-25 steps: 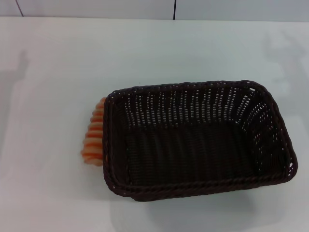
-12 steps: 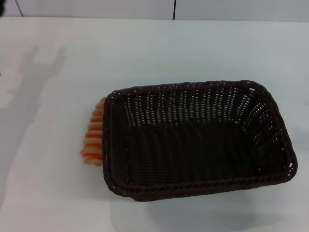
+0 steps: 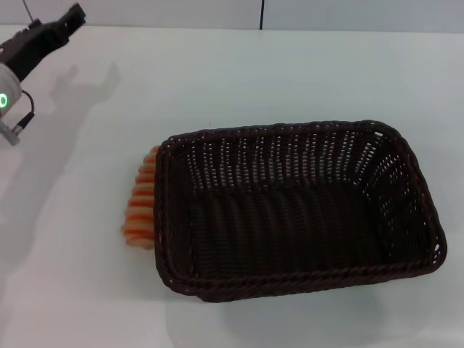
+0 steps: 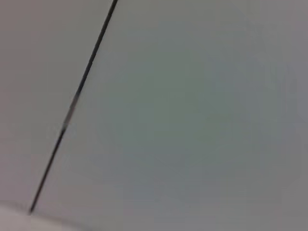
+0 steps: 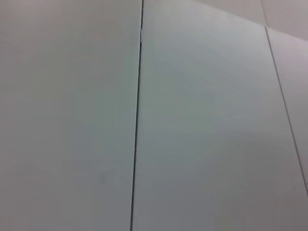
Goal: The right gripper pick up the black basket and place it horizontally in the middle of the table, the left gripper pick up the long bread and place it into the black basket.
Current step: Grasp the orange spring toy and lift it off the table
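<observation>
- The basket (image 3: 297, 210) lay lengthwise on the table (image 3: 290, 72), near the middle and a little to the right, upright and empty, so the basket step looked done.
- The bread (image 3: 141, 201) lay on the table outside the basket, touching or just beside its left end wall, partly hidden by the rim.
- The left gripper (image 3: 67, 17) hung at the far left corner of the head view, well apart from the bread; its fingers were spread.
- The right gripper was not in view; its wrist camera showed only a pale panelled wall.
- The step in hand seemed to be the left arm's approach to the bread.
- The next move called for coming down beside the basket wall without catching the rim, gripping the bread across its width, lifting it over the rim and setting it inside.
</observation>
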`<act>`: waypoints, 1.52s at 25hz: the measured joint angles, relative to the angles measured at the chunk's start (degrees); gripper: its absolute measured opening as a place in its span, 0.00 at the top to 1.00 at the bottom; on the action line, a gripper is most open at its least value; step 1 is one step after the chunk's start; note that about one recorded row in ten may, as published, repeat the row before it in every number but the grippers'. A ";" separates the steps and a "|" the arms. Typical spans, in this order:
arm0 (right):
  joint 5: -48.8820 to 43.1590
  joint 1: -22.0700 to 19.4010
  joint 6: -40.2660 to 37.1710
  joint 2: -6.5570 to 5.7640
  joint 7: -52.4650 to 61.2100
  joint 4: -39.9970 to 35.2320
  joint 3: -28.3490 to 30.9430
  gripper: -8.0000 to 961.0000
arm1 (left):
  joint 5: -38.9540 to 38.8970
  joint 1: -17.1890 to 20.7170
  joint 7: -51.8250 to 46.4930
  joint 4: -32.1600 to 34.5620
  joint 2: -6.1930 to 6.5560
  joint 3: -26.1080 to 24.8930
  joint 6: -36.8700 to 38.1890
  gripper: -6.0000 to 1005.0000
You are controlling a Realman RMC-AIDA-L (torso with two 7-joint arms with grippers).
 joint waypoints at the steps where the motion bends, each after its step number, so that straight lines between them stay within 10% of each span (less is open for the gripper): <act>1: 0.01 0.53 -0.04 0.00 0.58 1.01 0.33 0.55 | 0.01 0.10 0.14 -2.29 0.53 0.02 -4.84 0.14; 9: 0.03 5.73 -0.22 -0.19 5.59 9.57 3.50 0.55 | -0.33 5.31 10.28 -25.01 1.26 -3.16 -36.30 0.14; 12: 0.01 8.18 -0.09 -0.29 8.23 13.14 5.19 0.55 | -0.56 7.89 20.26 -34.97 -2.43 -7.50 -47.54 0.14; 14: -0.19 10.84 0.12 -0.41 10.64 16.72 6.75 0.55 | -0.75 9.05 31.41 -41.66 -7.76 -12.35 -56.74 0.14; 17: -0.33 12.62 0.19 -0.49 11.91 19.09 7.58 0.55 | -1.42 8.70 36.37 -44.77 -9.61 -14.10 -62.66 0.14; 38: -0.87 18.82 0.50 -2.28 15.34 25.97 9.39 0.55 | -3.83 6.75 41.32 -51.89 -9.68 -16.22 -98.49 0.14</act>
